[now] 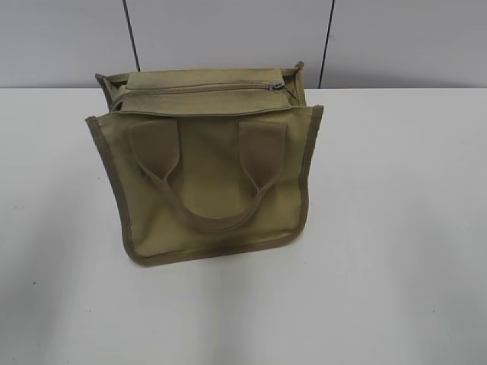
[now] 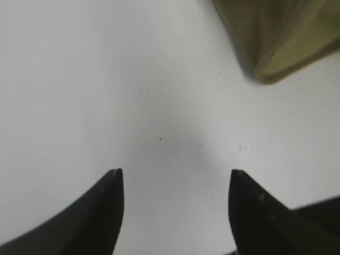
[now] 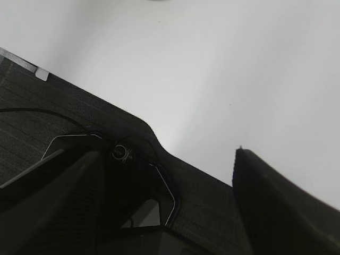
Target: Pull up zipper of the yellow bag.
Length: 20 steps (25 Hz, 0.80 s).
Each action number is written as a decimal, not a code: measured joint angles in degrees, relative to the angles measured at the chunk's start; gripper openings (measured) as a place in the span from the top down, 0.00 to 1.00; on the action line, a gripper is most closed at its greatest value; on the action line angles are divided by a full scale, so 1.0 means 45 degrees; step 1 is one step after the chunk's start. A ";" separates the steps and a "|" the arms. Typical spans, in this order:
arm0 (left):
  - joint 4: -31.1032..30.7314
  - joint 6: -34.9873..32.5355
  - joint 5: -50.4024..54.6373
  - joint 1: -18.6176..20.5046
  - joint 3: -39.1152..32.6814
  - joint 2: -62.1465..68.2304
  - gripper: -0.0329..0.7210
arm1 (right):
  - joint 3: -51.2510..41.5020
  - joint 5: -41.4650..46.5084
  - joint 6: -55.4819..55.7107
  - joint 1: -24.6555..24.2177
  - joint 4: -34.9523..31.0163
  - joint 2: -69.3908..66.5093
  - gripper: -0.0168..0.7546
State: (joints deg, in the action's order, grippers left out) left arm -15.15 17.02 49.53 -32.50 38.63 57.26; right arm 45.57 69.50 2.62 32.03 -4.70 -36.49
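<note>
The yellow bag [image 1: 213, 182] lies on the white table with its front face and one looped handle [image 1: 213, 217] turned to the camera. The zipper [image 1: 198, 89] runs along its top at the far side, and the small silvery pull [image 1: 275, 86] sits at the right end. Neither gripper shows in the exterior view. In the left wrist view my left gripper [image 2: 175, 172] is open and empty above bare table, and a corner of the bag [image 2: 276, 37] shows at the upper right. My right gripper [image 3: 167, 154] is open and empty, away from the bag.
The white table [image 1: 396, 228] extends around the bag, with a grey panelled wall [image 1: 228, 30] right behind it. In the right wrist view a black textured structure [image 3: 64, 111] with a thin cable lies under the gripper at the table's edge.
</note>
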 joint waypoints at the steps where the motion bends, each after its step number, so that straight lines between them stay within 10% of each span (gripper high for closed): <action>1: 0.0594 -0.0744 0.0778 0.0000 0.0251 -0.0340 0.34 | 0.0000 0.0000 -0.0111 0.0000 -0.0011 0.0253 0.21; 7: 0.3114 -0.3204 0.3801 -0.0017 0.0674 -0.4235 0.24 | -0.0470 0.0012 -0.0424 0.0000 -0.0014 0.1930 0.20; 20: 0.3248 -0.3890 0.4526 -0.0017 -0.0431 -1.0938 0.20 | -0.3663 -0.0332 -0.0494 0.0000 0.0429 0.4284 0.21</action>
State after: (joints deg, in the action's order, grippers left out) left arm -0.53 -0.49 69.89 -32.57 36.69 8.04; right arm 29.08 68.00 0.40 32.03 -2.77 -17.22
